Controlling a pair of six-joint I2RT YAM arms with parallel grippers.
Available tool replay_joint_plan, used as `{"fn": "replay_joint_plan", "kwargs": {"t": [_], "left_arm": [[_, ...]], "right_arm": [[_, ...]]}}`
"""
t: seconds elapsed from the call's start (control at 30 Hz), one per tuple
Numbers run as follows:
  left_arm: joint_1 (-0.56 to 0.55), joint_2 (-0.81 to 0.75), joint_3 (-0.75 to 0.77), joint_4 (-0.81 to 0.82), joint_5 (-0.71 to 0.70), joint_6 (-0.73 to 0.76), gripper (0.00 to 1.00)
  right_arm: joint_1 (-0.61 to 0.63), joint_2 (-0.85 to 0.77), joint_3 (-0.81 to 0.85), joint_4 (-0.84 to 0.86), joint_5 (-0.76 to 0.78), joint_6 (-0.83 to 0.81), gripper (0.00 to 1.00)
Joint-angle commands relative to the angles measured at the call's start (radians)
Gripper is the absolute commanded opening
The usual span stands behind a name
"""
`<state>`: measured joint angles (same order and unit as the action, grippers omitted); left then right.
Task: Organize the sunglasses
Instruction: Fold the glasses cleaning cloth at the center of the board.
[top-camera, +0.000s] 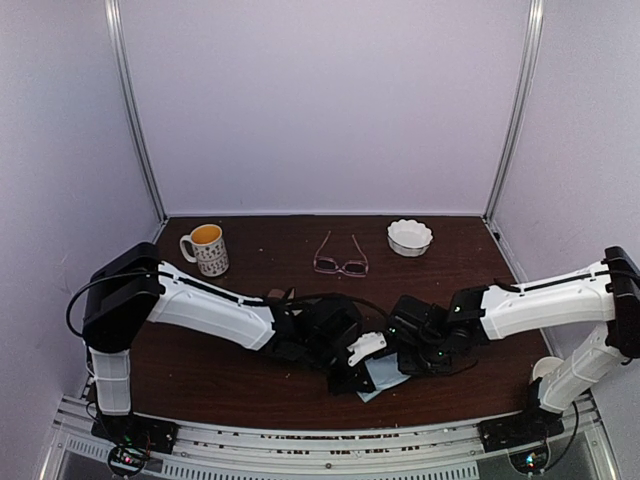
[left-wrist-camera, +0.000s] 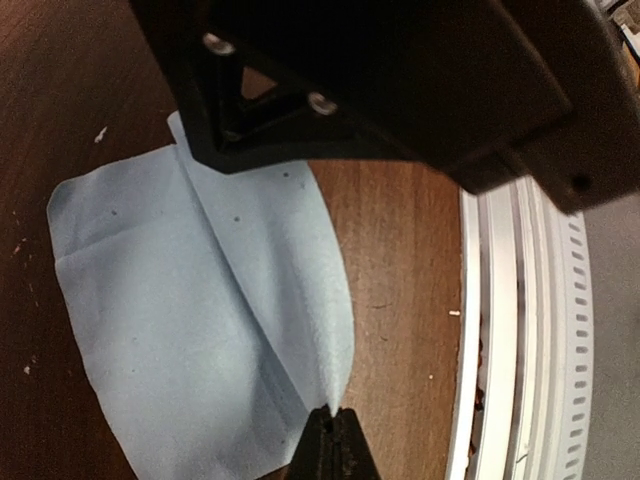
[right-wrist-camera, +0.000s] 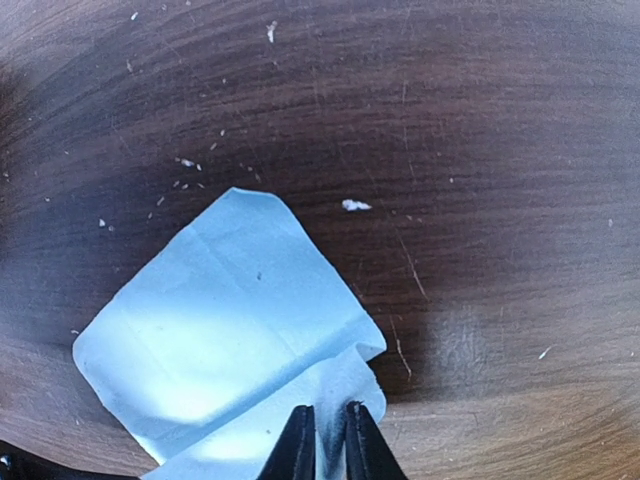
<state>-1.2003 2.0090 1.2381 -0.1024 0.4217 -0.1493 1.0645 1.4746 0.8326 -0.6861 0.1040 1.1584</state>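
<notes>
The sunglasses (top-camera: 340, 262), a thin pink pair with clear lenses, lie open at the back middle of the table, well away from both arms. Both grippers meet over a light blue cloth (top-camera: 386, 378) near the front edge. My left gripper (left-wrist-camera: 333, 412) is shut on one corner of the cloth (left-wrist-camera: 190, 320), which rises to a peak there. My right gripper (right-wrist-camera: 327, 410) stands slightly open, with the cloth's (right-wrist-camera: 225, 320) folded edge in the narrow gap between its fingers. The cloth lies mostly flat on the wood.
A patterned mug (top-camera: 205, 248) stands at the back left and a white scalloped bowl (top-camera: 410, 237) at the back right. The table's metal front rail (left-wrist-camera: 520, 330) runs just beside the cloth. The right arm's black body (left-wrist-camera: 380, 70) hangs over the cloth.
</notes>
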Motion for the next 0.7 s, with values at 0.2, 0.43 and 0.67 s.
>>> {"fn": "replay_joint_plan", "kwargs": {"t": [0.2,0.43,0.67], "left_arm": [[0.047,0.018,-0.005,0.056,0.047,-0.057,0.00],[0.058,0.022,-0.015,0.067,0.045,-0.073,0.00],[0.076,0.028,-0.024,0.070,0.031,-0.103,0.00]], "right_arm": [[-0.032,0.035,0.057,-0.005,0.033,-0.039,0.18],[-0.051,0.050,0.069,0.010,0.033,-0.063,0.16],[-0.066,0.059,0.076,0.022,0.034,-0.076,0.15]]}}
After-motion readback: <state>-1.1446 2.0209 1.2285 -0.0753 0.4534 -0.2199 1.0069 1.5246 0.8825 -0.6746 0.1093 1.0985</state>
